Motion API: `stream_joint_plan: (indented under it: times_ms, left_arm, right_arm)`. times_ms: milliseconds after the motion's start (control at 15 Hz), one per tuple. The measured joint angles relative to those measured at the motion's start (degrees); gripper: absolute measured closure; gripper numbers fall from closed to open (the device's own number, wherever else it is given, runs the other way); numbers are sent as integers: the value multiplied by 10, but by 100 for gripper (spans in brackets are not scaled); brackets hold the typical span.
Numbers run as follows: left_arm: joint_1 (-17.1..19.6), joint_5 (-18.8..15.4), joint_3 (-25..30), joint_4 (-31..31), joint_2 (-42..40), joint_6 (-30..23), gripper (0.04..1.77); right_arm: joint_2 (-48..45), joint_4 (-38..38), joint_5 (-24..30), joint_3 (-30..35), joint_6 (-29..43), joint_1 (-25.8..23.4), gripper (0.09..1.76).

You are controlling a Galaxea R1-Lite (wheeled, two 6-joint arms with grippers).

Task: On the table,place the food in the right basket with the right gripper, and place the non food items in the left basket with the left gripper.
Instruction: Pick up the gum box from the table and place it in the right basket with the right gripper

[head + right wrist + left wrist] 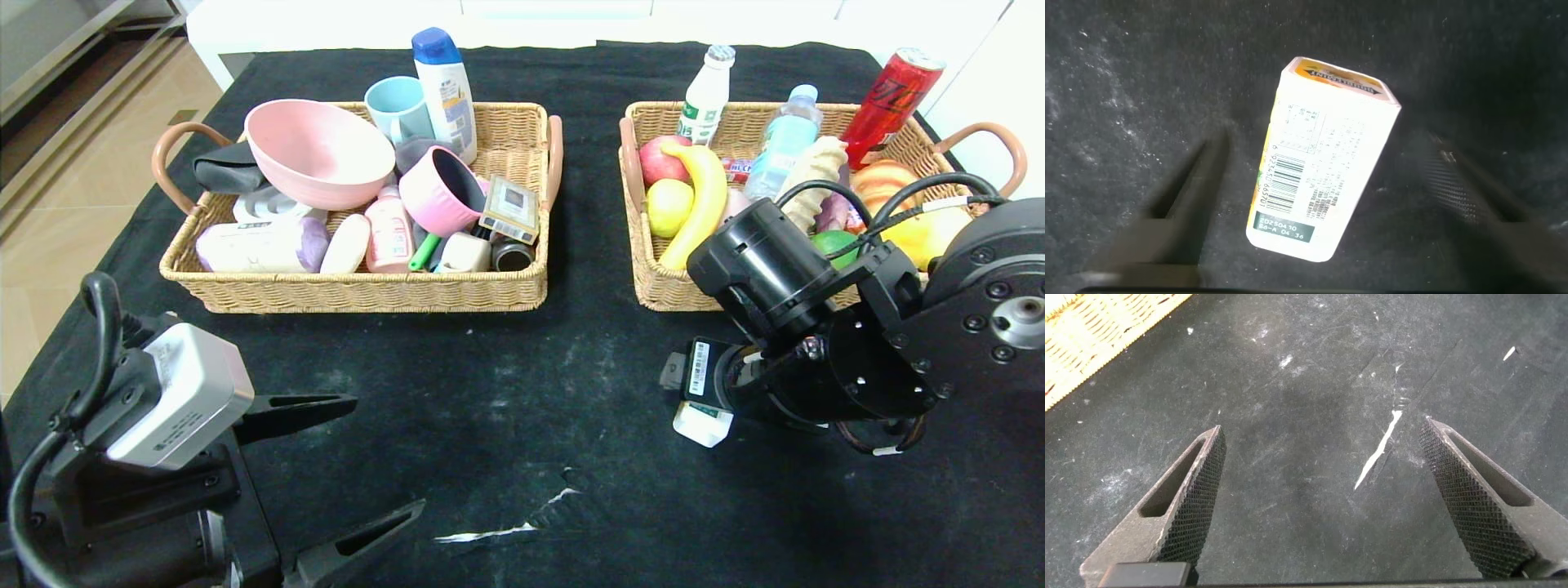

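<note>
The right gripper [1327, 204] hangs with jaws spread either side of the small white box [1323, 159], gripping nothing yet, the box lying flat just before the right basket [739, 118] — light, stiff cardboard, likely crushable, best pinched across its long sides.

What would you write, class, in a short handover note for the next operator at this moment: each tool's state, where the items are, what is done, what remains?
Left tool: open, empty, parked over the near-left of the table.
Right tool: fingers straddling the small white box, not yet clamped on it.
The box lies flat on the cloth in front of the right basket, the only loose item in view.
Done: the left basket holds the pink bowl, pink bottle, grey roll and white bar; the right basket holds fruit and drinks.
Left: grip the box and place it in the right basket.
</note>
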Motion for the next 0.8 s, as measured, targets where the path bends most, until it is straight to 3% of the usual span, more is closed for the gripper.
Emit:
stream_joint_plan:
  times_ms: [200,400,800]
  left_arm:
    - [0,0,0,0,0,0,9]
    - [0,1,1,0,-1,3,9]
    - [0,0,4,0,-1,7,9]
  right_arm:
    - [1,0,7,0,0,0,78]
    - [3,0,10,2,4,-1,105]
    - [7,-1,10,4,11,-3,105]
